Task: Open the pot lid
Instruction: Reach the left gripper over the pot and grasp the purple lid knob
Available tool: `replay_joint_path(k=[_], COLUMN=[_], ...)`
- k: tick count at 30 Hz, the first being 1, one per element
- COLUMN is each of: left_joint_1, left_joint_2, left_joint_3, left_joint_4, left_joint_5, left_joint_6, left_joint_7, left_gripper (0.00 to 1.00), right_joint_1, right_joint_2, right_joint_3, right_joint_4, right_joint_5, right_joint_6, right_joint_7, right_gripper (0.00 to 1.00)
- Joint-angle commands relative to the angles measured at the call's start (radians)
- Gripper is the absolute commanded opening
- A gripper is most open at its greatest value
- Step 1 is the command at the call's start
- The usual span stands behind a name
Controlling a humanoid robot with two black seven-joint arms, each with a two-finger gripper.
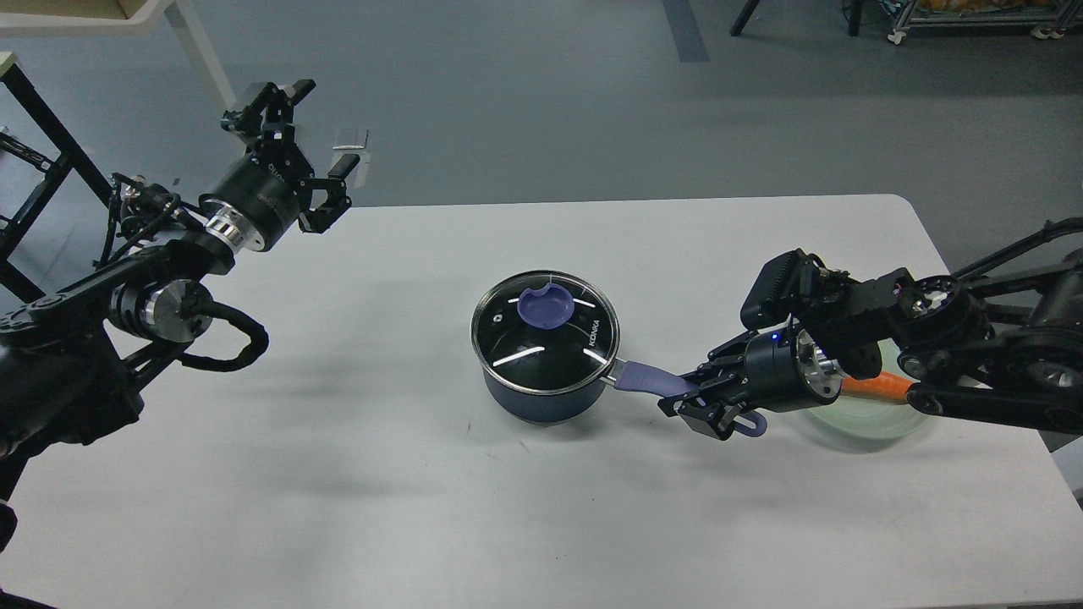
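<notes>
A dark blue pot [546, 397] stands at the table's middle with a glass lid [546, 331] shut on it. The lid has a purple knob [545, 305]. The pot's purple handle [656, 386] points right. My right gripper [698, 396] has its fingers on either side of the handle's outer part and looks closed on it. My left gripper [309, 139] is open and empty, raised above the table's far left corner, far from the pot.
A pale green plate [871, 423] with an orange carrot [880, 386] sits right of the pot, mostly hidden behind my right arm. The white table [381, 474] has open surface in front and to the left. A black frame stands at the far left.
</notes>
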Motion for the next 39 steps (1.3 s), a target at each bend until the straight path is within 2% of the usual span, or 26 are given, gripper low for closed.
replay_joint_path(k=[1, 6, 10, 16, 18, 23, 27, 32, 35, 39], left_joint_1=[-0.017, -0.043, -0.089, -0.109, -0.108, -0.105, -0.115, -0.141, -0.143, -0.143], left_joint_2=[0.001, 0.005, 0.001, -0.012, -0.025, -0.059, -0.059, -0.085, -0.113, -0.144], left_joint_3=[-0.002, -0.003, -0.002, 0.001, 0.001, 0.056, 0.168, 0.279, 0.299, 0.306], left_joint_4=[-0.029, -0.118, -0.213, -0.395, -0.417, -0.409, -0.405, -0.357, -0.302, -0.245], left_joint_5=[0.117, 0.347, 0.604, 1.088, 1.250, 1.589, 1.771, 1.880, 1.909, 1.915], left_joint_6=[0.005, 0.026, 0.130, 0.226, 0.244, 0.261, 0.328, 0.381, 0.421, 0.427], left_joint_7=[0.000, -0.001, -0.001, -0.003, -0.001, 0.000, 0.006, 0.010, 0.016, 0.026], left_gripper=[0.99, 0.99, 0.99, 0.99, 0.99, 0.98, 0.98, 0.98, 0.98, 0.98], right_joint_1=[0.000, 0.001, 0.000, 0.001, 0.007, 0.020, 0.020, 0.015, 0.013, 0.013], right_joint_2=[0.000, 0.000, 0.000, -0.001, -0.005, 0.000, 0.003, 0.012, 0.018, 0.017], right_joint_3=[0.001, -0.001, -0.001, -0.001, 0.001, 0.001, 0.002, 0.004, 0.004, 0.001], right_joint_4=[0.000, 0.000, 0.000, 0.004, 0.012, 0.011, 0.011, 0.009, 0.011, 0.011], right_joint_5=[-0.005, -0.008, -0.015, -0.015, -0.011, -0.017, -0.017, -0.018, -0.018, -0.018], right_joint_6=[0.002, 0.003, 0.003, 0.003, 0.003, 0.003, 0.003, 0.003, 0.003, 0.003], right_joint_7=[0.000, 0.000, 0.000, 0.001, 0.001, 0.001, 0.001, 0.001, 0.001, 0.001], right_gripper=[0.25, 0.23, 0.23, 0.23, 0.23, 0.23, 0.23, 0.23, 0.23, 0.23])
